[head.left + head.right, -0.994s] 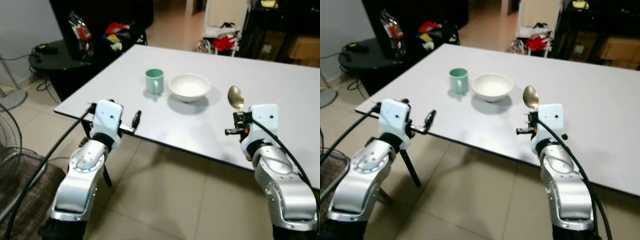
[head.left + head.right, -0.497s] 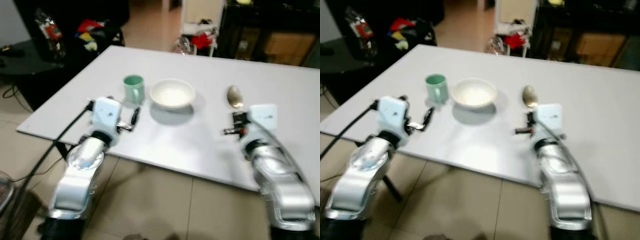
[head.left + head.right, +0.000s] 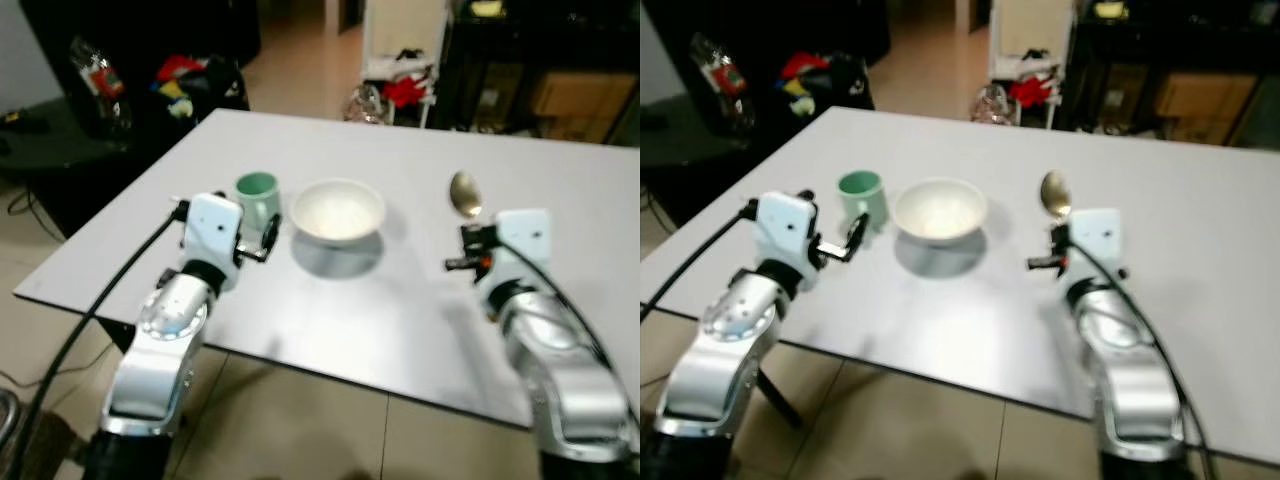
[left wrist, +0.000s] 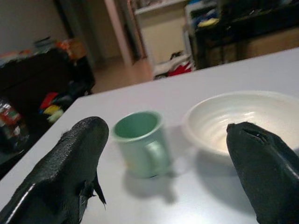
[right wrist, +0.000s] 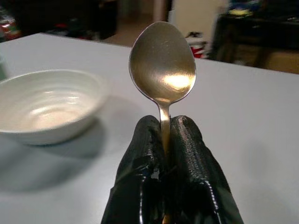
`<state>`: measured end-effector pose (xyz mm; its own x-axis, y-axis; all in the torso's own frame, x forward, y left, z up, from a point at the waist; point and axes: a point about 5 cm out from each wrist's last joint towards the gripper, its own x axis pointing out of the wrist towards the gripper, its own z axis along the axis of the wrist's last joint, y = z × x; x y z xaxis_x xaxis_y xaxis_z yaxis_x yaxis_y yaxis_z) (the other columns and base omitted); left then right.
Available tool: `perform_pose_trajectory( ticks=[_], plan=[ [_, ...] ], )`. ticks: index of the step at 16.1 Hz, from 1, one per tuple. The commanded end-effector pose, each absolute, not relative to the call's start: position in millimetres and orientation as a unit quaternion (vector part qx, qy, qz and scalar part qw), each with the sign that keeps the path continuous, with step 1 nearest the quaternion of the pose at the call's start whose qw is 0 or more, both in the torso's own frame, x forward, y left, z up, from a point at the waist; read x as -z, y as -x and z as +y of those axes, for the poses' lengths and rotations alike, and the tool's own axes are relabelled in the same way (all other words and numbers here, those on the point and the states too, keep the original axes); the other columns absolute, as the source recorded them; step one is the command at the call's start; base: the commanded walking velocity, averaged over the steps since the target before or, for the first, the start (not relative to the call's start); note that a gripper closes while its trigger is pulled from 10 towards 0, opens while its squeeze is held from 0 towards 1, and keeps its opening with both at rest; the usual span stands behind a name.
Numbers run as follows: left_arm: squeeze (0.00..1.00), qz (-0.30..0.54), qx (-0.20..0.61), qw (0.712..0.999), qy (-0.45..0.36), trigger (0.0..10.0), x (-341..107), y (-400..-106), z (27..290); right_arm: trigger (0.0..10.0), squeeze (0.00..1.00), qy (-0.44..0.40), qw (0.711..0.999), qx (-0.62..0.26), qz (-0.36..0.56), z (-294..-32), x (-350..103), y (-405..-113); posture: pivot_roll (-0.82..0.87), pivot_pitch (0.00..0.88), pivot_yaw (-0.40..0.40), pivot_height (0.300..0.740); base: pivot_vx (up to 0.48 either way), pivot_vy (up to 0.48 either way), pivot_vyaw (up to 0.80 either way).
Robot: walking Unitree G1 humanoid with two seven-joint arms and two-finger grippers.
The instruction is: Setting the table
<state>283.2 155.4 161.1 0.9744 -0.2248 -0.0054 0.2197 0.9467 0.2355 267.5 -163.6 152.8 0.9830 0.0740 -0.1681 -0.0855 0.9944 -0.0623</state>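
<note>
Counter [image 3: 400, 300]: white, rectangular, and I see it carrying two pieces of tableware, with both my arms raised over its near edge.

Mug [image 3: 256, 199]: pale green, upright, handle turned toward me, standing on the counter just to the left of the bowl. I read a narrow gap between the two; they do not touch.

Bowl [image 3: 338, 210]: white, shallow, upright, near the middle of the counter. From what I can see its inside holds nothing.

Left end effector [image 4: 168, 177]: fingers spread wide apart and gripping nothing. In the left wrist view one finger [image 4: 70, 172] frames the mug on one side and the other frames the bowl, both items lying ahead of the tips. From the head camera it sits just in front of the mug, above the counter.

Right end effector [image 5: 164, 140]: fingers pressed together on the handle of the spoon. I place it to the right of the bowl, held above the counter.

Spoon [image 5: 162, 63]: metal, gold-toned reflection in the bowl of it, standing upright out of the fingertips with the bowl end uppermost.

Surroundings: a dark side table [image 3: 60, 130] with clutter to the far left, tiled floor [image 3: 300, 420] beneath the counter edge, dark shelving behind the counter.
</note>
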Motion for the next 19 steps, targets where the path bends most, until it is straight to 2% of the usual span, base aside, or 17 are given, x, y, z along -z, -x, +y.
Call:
perform_pose_trajectory(
  ticks=[1, 4, 6, 8, 16, 18, 19],
  plan=[
    [0.00, -0.013, 0.112, 0.986, -0.119, 10.0, -163.8, -285.4, 156.0, 10.0, 0.00, 0.038, 0.996, -0.039, 0.074, -164.5, -157.7, -268.2, 0.05, 0.000, 0.049, 0.740, 0.352, 0.000, 0.00],
    [0.00, -0.009, 0.107, 0.987, -0.118, 10.0, -163.5, -287.8, 155.1, 10.0, 0.00, 0.037, 0.996, -0.035, 0.080, -165.3, -155.6, -266.7, 0.05, 0.000, 0.058, 0.740, 0.110, 0.000, 0.00],
    [0.00, -0.006, 0.111, 0.986, -0.124, 10.0, -162.1, -287.4, 155.2, 10.0, 0.00, 0.037, 0.995, -0.035, 0.085, -165.1, -153.8, -265.9, 0.05, 0.000, 0.060, 0.740, 0.000, 0.000, -0.54],
    [0.00, -0.008, 0.108, 0.987, -0.123, 10.0, -163.0, -287.5, 156.9, 10.0, 0.00, 0.039, 0.995, -0.034, 0.086, -165.9, -153.2, -265.5, 0.05, 0.000, 0.060, 0.740, 0.000, 0.480, -0.76],
    [0.00, -0.005, 0.107, 0.986, -0.127, 10.0, -163.7, -286.6, 159.9, 10.0, 0.00, 0.040, 0.994, -0.040, 0.092, -163.5, -150.9, -266.6, 0.07, 0.000, 0.052, 0.740, 0.000, 0.480, 0.00],
    [0.00, -0.007, 0.108, 0.984, -0.144, 10.0, -164.7, -288.2, 159.7, 10.0, 0.00, 0.040, 0.994, -0.036, 0.092, -164.1, -151.1, -266.2, 0.06, 0.000, 0.062, 0.740, 0.000, 0.135, 0.00],
    [0.00, -0.010, 0.113, 0.983, -0.147, 10.0, -165.3, -288.6, 158.5, 10.0, 0.00, 0.039, 0.994, -0.033, 0.093, -164.9, -150.9, -265.6, 0.06, 0.000, 0.066, 0.740, 0.000, -0.480, 0.00]
  ],
)
